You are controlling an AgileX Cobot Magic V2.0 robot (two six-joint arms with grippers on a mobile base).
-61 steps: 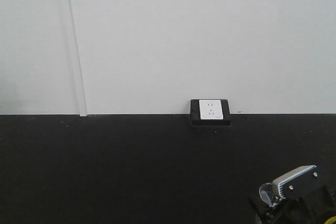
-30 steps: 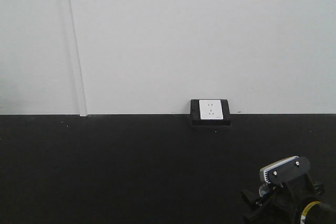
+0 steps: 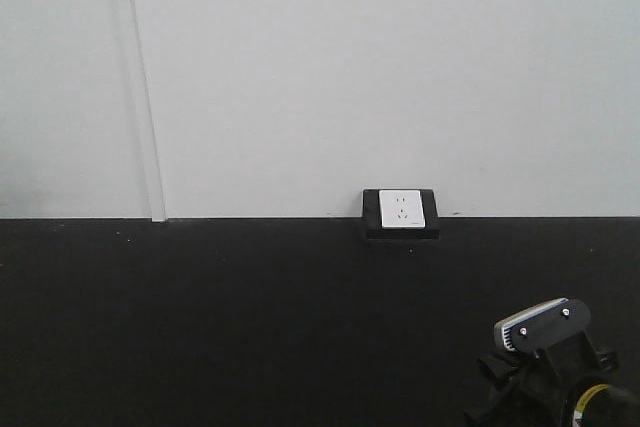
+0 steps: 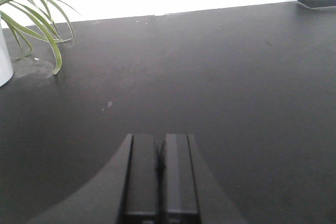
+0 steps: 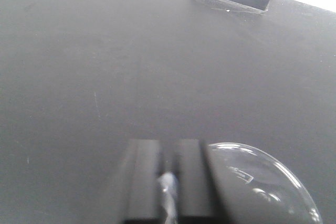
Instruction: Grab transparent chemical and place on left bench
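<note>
Your right jaws grip clear, white-marked beaker (image 5: 257,187), shown only by right wrist view; left jaws clenched, empty.

Front view, down at five o'clock: the right arm (image 3: 550,377) shows as a chunky black housing, matte and angular. On top of it sits a silver-grey plate (image 3: 543,321) with rounded corners, and there are two small bright screws (image 3: 565,312) in it, one toward each end. At the housing's four o'clock is a yellow band (image 3: 593,399) with dark marks, too small to read.

Left wrist view, six o'clock: the left gripper (image 4: 160,142) has two flat black rectangular fingers (image 4: 143,171) and a black base flaring out to either side.

Right wrist view, six o'clock again: the right gripper (image 5: 167,148) has a matching pair of slab-like black fingers, blurred, with soft edges.
</note>
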